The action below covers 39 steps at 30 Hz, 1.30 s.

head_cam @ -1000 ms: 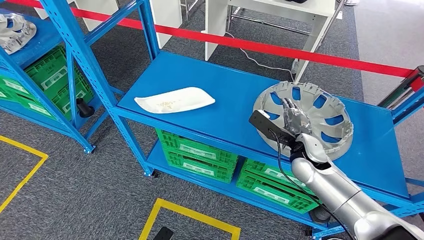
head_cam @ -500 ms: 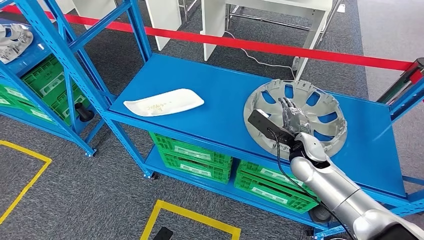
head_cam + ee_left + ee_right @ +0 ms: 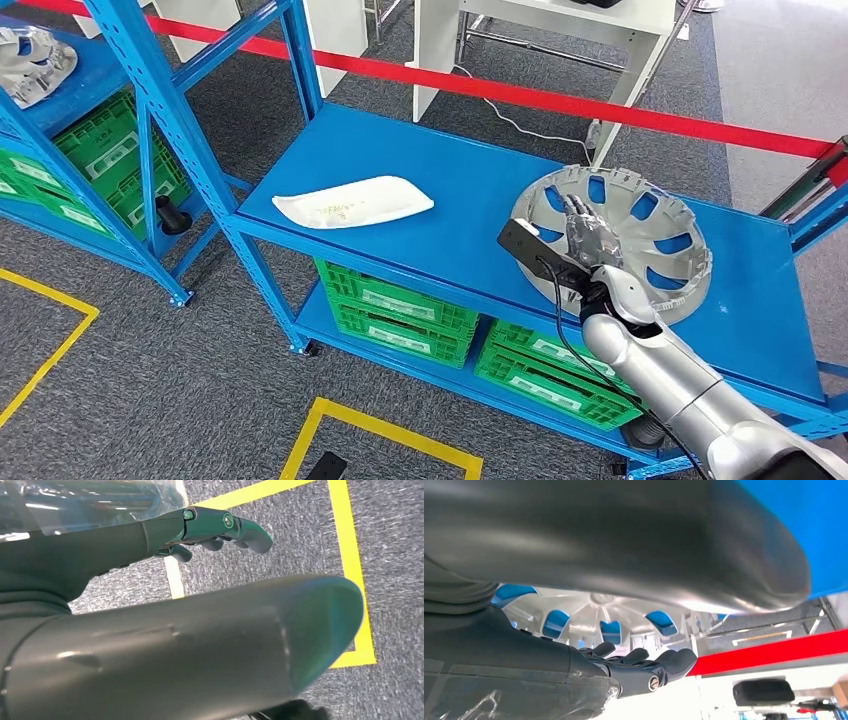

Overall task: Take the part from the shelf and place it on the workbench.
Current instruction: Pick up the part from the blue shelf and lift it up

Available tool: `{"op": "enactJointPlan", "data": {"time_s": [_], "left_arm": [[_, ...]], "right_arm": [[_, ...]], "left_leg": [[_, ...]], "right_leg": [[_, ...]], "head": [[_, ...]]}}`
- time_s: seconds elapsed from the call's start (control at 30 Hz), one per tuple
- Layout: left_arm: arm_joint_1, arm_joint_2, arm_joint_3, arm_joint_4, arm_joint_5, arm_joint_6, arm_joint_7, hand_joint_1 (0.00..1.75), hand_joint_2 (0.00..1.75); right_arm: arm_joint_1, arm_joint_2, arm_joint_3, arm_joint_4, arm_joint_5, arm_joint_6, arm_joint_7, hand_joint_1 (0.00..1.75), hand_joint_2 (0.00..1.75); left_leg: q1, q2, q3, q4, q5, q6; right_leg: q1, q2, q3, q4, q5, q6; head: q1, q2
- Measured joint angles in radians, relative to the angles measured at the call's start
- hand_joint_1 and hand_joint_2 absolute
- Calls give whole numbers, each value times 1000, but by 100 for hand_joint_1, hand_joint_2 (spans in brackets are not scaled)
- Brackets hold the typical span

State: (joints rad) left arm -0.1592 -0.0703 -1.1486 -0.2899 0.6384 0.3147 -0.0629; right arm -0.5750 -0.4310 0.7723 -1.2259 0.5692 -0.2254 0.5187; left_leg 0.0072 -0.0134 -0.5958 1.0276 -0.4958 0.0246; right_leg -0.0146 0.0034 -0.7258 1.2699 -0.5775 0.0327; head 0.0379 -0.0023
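Fingers (image 3: 578, 222) of right hand (image 3: 590, 238) stretched over hollow of silver wheel cover (image 3: 640, 215), thumb apart, nothing clasped as far as visible; contact with spokes unclear. Wheel cover lying dished side up on blue shelf (image 3: 440, 190), near front edge, well apart from white panel (image 3: 353, 201). Likely risk: broad, shallow, smooth part, so a hold on one spoke could slip or tilt it off the shelf edge on lifting. Left hand (image 3: 210, 530) hanging over grey floor, fingers stretched out, holding nothing.
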Motion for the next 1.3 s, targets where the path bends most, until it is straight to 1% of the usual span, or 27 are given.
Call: {"op": "enactJointPlan", "data": {"time_s": [0.03,0.07,0.1,0.13,0.17,0.2,0.23,0.27,0.33,0.37,0.4,0.43,0.5,0.53,0.57,0.6,0.63,0.67,0.7,0.73,0.77,0.9,0.97,1.13,1.3], "left_arm": [[0,0,0,0,0,0,1,0,0],[0,0,0,0,0,0,1,0,0],[0,0,0,0,0,0,2,0,0],[0,0,0,0,0,0,3,0,0],[0,0,0,0,0,0,3,0,0],[0,0,0,0,0,0,4,0,0],[0,0,0,0,0,0,5,0,0],[0,0,0,0,0,0,6,0,0],[0,0,0,0,0,0,7,0,0],[0,0,0,0,0,0,7,0,0],[0,0,0,0,0,0,7,0,0],[-1,0,0,0,0,0,7,0,0],[0,0,0,0,0,0,7,0,0],[2,0,0,0,0,0,7,0,0],[2,0,0,0,0,0,7,0,0],[2,1,0,0,0,0,7,0,0],[2,1,0,0,0,0,7,0,0],[1,1,0,0,1,0,7,0,0],[0,1,0,0,1,0,7,0,0],[-1,0,0,0,1,0,7,0,0],[0,0,0,0,2,0,7,0,0],[3,-1,0,0,1,0,7,0,0],[2,0,0,0,1,0,7,0,0],[2,0,0,0,1,0,7,0,0],[2,0,0,0,1,0,7,0,0]], "right_arm": [[2,1,2,1,0,3,0,0,0],[3,2,3,3,0,5,-1,0,0],[3,3,4,4,0,6,-1,0,0],[3,4,5,5,0,7,0,0,0],[1,5,5,6,-1,7,0,0,44],[0,6,5,6,-3,6,0,0,87],[-1,7,5,7,-5,4,0,0,131],[-1,8,6,8,-8,3,0,0,175],[0,10,5,10,-10,1,0,0,175],[-1,11,5,11,-10,0,0,0,175],[-2,13,5,11,-10,0,-1,0,175],[-2,14,5,11,-10,-1,-1,0,175],[-2,17,6,13,-10,-1,-2,0,175],[-1,18,6,14,-10,-1,-3,0,175],[-1,19,7,15,-10,0,-4,0,175],[0,20,7,16,-10,0,-4,0,175],[0,21,7,16,-10,0,-5,0,175],[0,21,7,16,-10,1,-5,0,175],[-1,22,7,16,-10,1,-5,0,175],[-2,22,6,16,-10,2,-6,0,175],[-3,23,6,16,-11,3,-6,0,175],[-3,24,7,17,-15,9,-7,0,0],[-4,24,7,17,-15,13,-11,0,0],[-5,24,8,17,-14,20,-16,0,0],[-8,24,8,17,-7,24,-16,0,0]], "left_leg": [[0,0,0,1,-1,1],[0,0,1,2,-2,0],[0,-1,2,3,-4,-1],[0,-1,4,5,-7,-3],[-2,-2,4,7,-10,-7],[-4,-2,3,10,-12,-12],[-5,-2,0,12,-13,-17],[-6,-2,-2,12,-13,-22],[-5,-2,-2,12,-16,-32],[-4,-1,-5,21,-25,-38],[-4,-1,-14,46,-44,-43],[-3,0,-33,91,-70,-48],[-1,0,-92,216,-124,-54],[-1,0,-114,261,-134,-56],[-1,0,-124,277,-128,-56],[-1,0,-113,249,-101,-55],[-1,0,-87,190,-62,-52],[-2,0,-56,125,-31,-48],[-2,0,-28,62,-9,-45],[-1,0,-12,23,0,-43],[-1,-1,-6,9,-3,-40],[-3,-2,-5,4,-5,-32],[-3,-2,-5,4,-6,-30],[-4,-2,-4,5,-7,-27],[-4,-2,-3,5,-7,-26]], "right_leg": [[0,0,-18,35,-5,1],[0,0,-19,34,10,1],[0,0,-2,-6,41,-1],[0,0,27,-70,78,-3],[1,0,57,-134,105,-6],[2,0,80,-183,120,-10],[4,1,91,-210,123,-14],[6,2,93,-217,118,-19],[4,3,93,-223,119,-30],[2,2,94,-225,120,-35],[-1,1,96,-228,121,-41],[-2,0,98,-230,121,-45],[-2,-1,98,-230,120,-50],[-2,-2,99,-229,120,-50],[-1,-1,99,-229,119,-50],[-2,-1,100,-229,119,-49],[-2,0,102,-228,117,-47],[-1,1,104,-228,116,-44],[1,2,105,-225,113,-42],[4,3,104,-224,112,-40],[6,3,102,-223,111,-39],[8,2,107,-232,115,-34],[8,2,109,-236,117,-30],[7,2,111,-241,118,-23],[7,3,111,-241,117,-22]], "head": [[0,0],[0,0],[1,0],[1,0],[1,0],[1,0],[1,0],[1,0],[1,0],[-1,0],[-4,0],[-6,0],[-11,0],[-11,0],[-11,0],[-11,0],[-11,0],[-11,0],[-11,0],[-10,0],[-9,0],[-6,0],[-6,0],[-6,0],[-6,0]]}}
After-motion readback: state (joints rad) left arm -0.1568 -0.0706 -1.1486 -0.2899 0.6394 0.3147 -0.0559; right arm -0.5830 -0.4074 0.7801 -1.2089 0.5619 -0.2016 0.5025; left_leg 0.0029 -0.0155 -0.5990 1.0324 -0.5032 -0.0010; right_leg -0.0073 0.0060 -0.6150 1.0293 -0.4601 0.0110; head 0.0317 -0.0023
